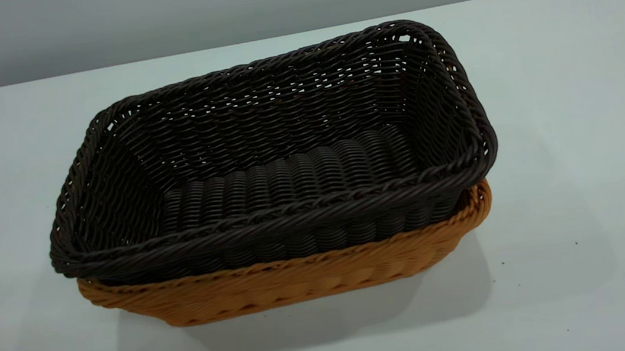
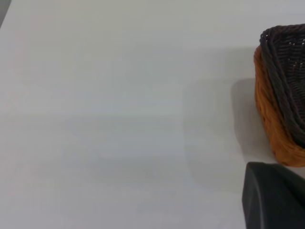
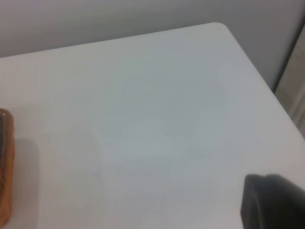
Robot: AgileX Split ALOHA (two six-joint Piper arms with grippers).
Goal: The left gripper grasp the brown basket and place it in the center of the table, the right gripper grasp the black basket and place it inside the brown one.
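Item 1: black basket (image 1: 287,161). Rectangular, woven, very dark brown to black, braided rim, flaring sides. Nested upright inside the brown basket, its rim riding above the brown rim all round. Interior holds nothing visible. Long axis runs left to right, the right end angled slightly toward the far edge.

Item 2: brown basket (image 1: 301,278). Rectangular, woven, orange-tan, braided rim. Stands on the table, about mid-scene in the exterior view. Only its near wall and right corner show below the black basket; the remainder is covered.

Item 3: table (image 1: 578,107). Flat white top, a few small dark specks near the right side. The stacked baskets cast a shadow on its near side.

Item 4: left gripper (image 2: 274,195). Only 1 dark rounded part shows at the edge of the left wrist view, above bare tabletop, close to a corner of the 2 stacked baskets but apart from them. Finger state: closed. Holds nothing visible.

Item 5: right gripper (image 3: 271,202). Only 1 dark part shows at the edge of the right wrist view, over bare tabletop, well apart from the sliver of brown basket in that view. Finger state: closed. Holds nothing visible.
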